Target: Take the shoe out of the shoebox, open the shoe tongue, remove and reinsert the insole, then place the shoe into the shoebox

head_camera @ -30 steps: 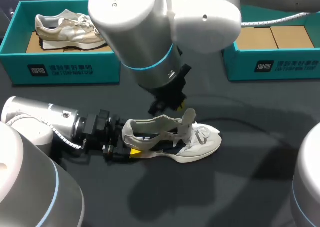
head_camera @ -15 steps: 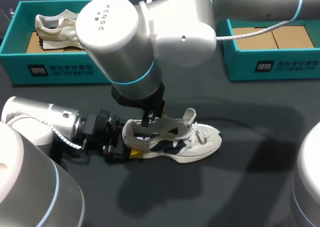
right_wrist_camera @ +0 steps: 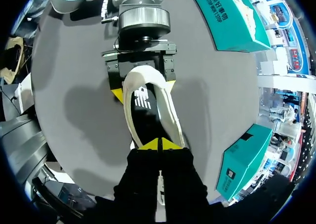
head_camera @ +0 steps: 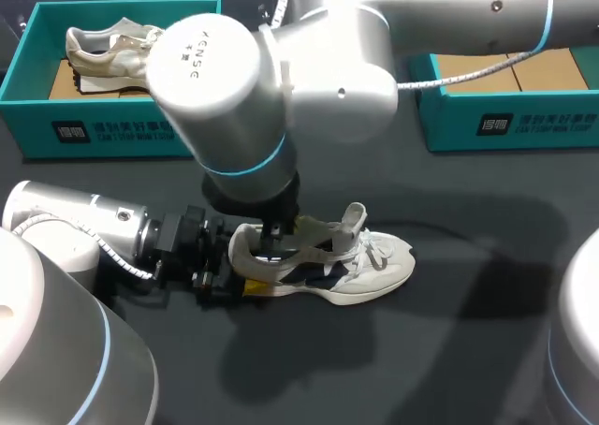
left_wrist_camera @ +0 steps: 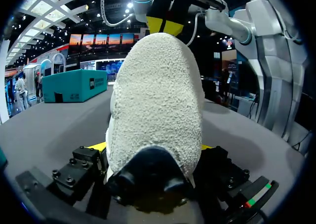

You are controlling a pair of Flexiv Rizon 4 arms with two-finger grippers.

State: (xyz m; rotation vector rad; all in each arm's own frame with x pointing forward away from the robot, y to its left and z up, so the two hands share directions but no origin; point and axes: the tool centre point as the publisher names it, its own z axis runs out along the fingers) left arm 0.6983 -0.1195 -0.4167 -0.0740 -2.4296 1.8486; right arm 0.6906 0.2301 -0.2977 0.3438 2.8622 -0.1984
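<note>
At the middle of the worktop [head_camera: 440, 350], the shoe [head_camera: 328, 261] lies outside the box [head_camera: 449, 118], tongue [head_camera: 353, 221] raised. My left tool [head_camera: 241, 275] is clamped on its heel. My right tool [right_wrist_camera: 159, 144], tips together, sits in the opening over the insole [right_wrist_camera: 147, 110], which lies inside. I judge that pulling it, refitting and boxing are left.

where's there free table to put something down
Bare table right of the shoe, in front of the right shoebox, and along the near edge before the shoe. Crowded at its heel, where the left hand and right hand meet.
</note>
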